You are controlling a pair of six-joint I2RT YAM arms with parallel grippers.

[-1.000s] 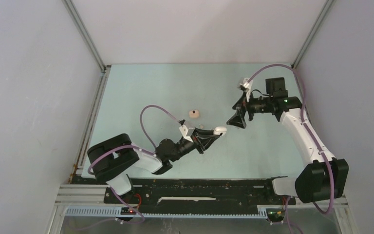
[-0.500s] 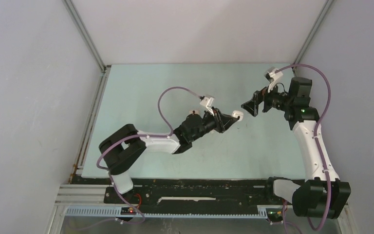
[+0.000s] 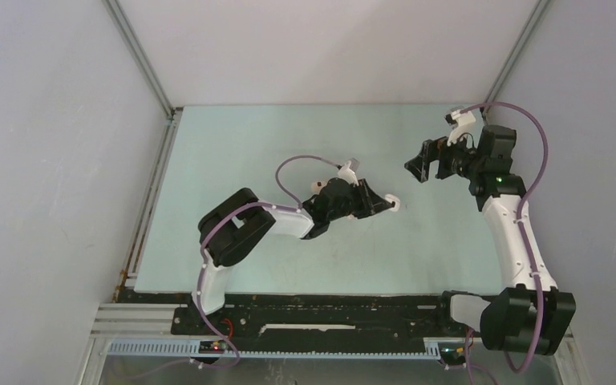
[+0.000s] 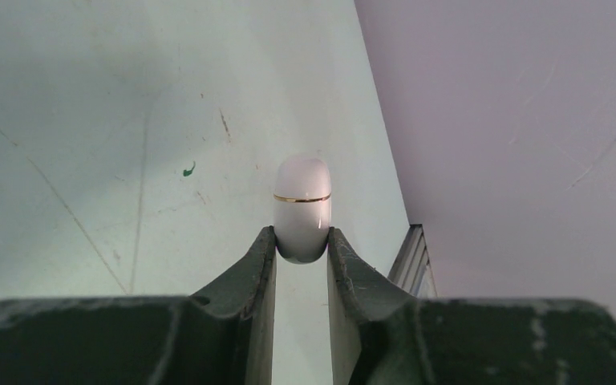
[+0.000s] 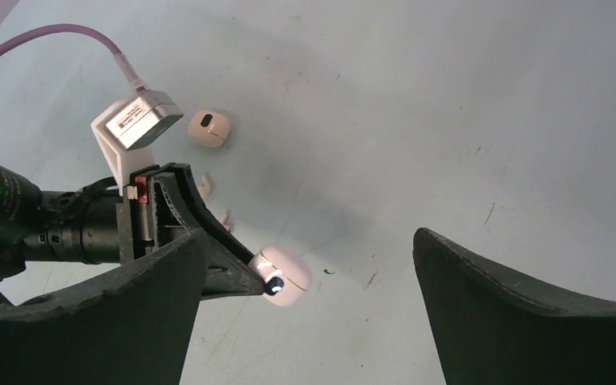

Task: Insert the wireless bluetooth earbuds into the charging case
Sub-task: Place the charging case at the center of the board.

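My left gripper [image 4: 302,241] is shut on a small white charging case [image 4: 302,207] with a thin gold seam, gripped by its lower end. In the top view the left gripper [image 3: 385,204] holds the case [image 3: 393,204] near the table's middle right. The right wrist view shows the case [image 5: 286,275] off the table, with a dark round spot on its side. My right gripper [image 3: 422,165] is open and empty, up and to the right of the case; in its own view [image 5: 311,241] the jaws stand wide apart. Two tiny pale earbuds [image 5: 205,185] [image 5: 225,217] lie on the table beside the left gripper.
A tan charging case [image 5: 210,128] with a dark oval on it lies on the table beyond the left wrist camera; in the top view it [image 3: 318,186] shows just behind the left arm. The enclosure's right wall [image 4: 513,120] is well away from the held case.
My left arm has reached farther out and to the right, carrying the white case. My right gripper has pulled back toward the far right and stayed open.
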